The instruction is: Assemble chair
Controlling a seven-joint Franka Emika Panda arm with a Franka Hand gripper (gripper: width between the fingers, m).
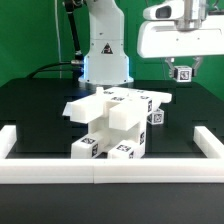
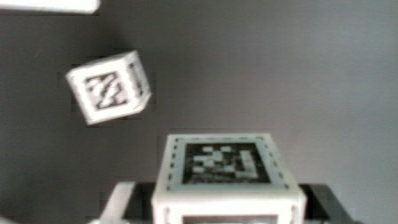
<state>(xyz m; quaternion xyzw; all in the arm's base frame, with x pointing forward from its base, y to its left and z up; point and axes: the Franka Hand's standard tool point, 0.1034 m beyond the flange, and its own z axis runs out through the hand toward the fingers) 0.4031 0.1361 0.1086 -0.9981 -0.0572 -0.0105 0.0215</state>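
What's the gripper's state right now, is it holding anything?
Gripper: closed, holding a small white tagged chair block.

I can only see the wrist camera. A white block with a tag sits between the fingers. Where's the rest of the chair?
Observer: The other chair parts are heaped together in the middle of the table, to the exterior view's left of the gripper.
Operator: Is my block touching them?
Observer: No, the tagged block is well apart from them.
Operator: What's at the front?
Observer: A long white border rail edges the table.
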